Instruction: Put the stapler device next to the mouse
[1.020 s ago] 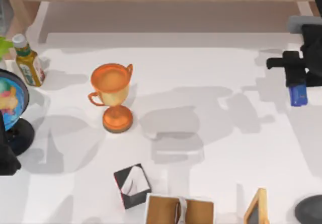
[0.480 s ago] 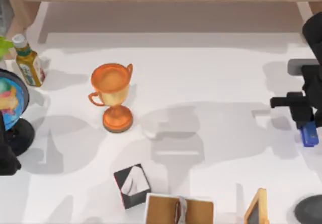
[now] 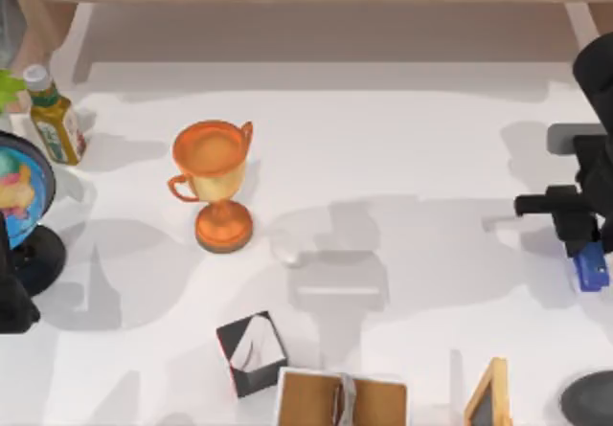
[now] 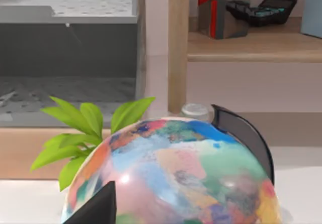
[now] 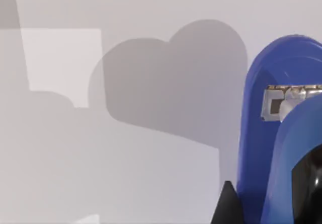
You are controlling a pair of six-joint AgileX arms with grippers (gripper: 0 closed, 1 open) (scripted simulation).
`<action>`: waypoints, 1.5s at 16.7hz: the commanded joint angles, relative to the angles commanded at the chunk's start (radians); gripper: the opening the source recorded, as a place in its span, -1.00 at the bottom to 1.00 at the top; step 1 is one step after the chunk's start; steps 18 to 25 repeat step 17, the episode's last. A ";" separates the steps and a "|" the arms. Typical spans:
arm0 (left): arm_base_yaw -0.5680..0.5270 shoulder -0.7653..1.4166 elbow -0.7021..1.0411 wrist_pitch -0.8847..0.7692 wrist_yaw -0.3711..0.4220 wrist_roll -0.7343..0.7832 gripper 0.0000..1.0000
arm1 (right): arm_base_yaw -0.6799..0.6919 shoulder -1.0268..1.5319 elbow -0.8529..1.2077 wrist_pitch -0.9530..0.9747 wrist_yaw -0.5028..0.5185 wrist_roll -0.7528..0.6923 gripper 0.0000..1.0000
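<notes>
My right arm (image 3: 596, 148) is matte black, built from rounded, bulky links, with one dark grey block-shaped segment partway along it near the table's right edge. Below that block, my right gripper (image 3: 586, 254) is a black boxy body with a slim black bar jutting sideways toward the table's left. In the right wrist view, a narrow black pointed finger tip (image 5: 227, 204) and a glossy black curved part show at the picture's lower corner. My left arm (image 3: 11, 292) shows only as a dark, angular black gripper piece at the table's left edge. In the left wrist view, a flat black angular piece (image 4: 95, 209) of my gripper juts up.
</notes>
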 joint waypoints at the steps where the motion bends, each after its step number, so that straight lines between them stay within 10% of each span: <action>1: 0.000 0.000 0.000 0.000 0.000 0.000 1.00 | 0.000 0.000 0.000 0.000 0.000 0.000 -0.55; 11: 0.000 0.000 0.000 0.000 0.000 0.000 1.00 | 0.000 0.000 0.000 0.000 0.000 0.000 0.96; 25: 0.000 0.000 0.000 0.000 0.000 0.000 1.00 | 0.000 0.000 0.000 0.000 0.000 0.000 1.00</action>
